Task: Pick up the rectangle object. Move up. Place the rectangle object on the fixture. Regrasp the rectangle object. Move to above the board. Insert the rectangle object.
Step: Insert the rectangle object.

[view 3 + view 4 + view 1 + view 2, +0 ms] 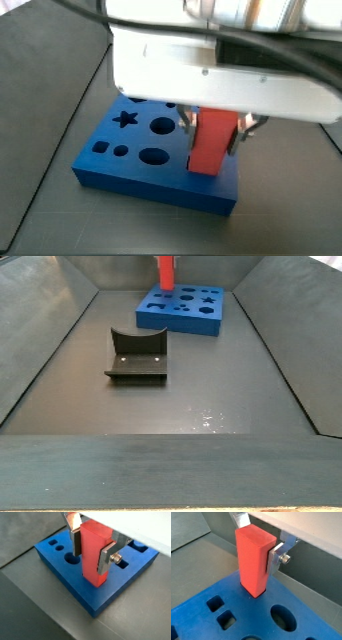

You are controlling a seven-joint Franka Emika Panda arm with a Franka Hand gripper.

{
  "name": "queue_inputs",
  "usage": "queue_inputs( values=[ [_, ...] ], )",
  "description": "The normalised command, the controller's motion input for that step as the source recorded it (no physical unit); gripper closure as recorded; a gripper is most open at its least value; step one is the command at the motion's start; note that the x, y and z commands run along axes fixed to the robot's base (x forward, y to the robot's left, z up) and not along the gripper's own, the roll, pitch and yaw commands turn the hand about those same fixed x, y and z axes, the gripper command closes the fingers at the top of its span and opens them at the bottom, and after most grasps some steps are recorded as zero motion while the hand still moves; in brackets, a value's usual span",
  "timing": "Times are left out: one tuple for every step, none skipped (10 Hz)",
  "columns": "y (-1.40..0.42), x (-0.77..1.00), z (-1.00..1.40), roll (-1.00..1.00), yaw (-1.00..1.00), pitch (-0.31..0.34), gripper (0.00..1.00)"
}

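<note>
The red-orange rectangle object (95, 554) stands upright between my gripper's (93, 551) silver fingers (105, 558), which are shut on its sides. It shows in both wrist views (254, 559) and both side views (211, 140) (167, 273). Its lower end goes down into a hole in the blue board (100, 594) (244, 619) (154, 170) (185, 308). The dark fixture (136, 356) stands on the floor, well apart from the board.
The board's open holes include a star (126, 119), circles (162, 126) and small squares (215, 602). Grey bin walls (54, 346) slope up around the dark floor (201, 396). The arm's white body (214, 75) hangs over the board.
</note>
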Motion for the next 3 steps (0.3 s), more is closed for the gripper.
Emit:
queue_inputs(
  values=[
    [0.0, 0.0, 0.0, -0.01, 0.0, 0.0, 1.0],
    [0.0, 0.0, 0.0, 0.0, 0.0, 0.0, 0.0],
    [0.0, 0.0, 0.0, 0.0, 0.0, 0.0, 0.0]
  ],
)
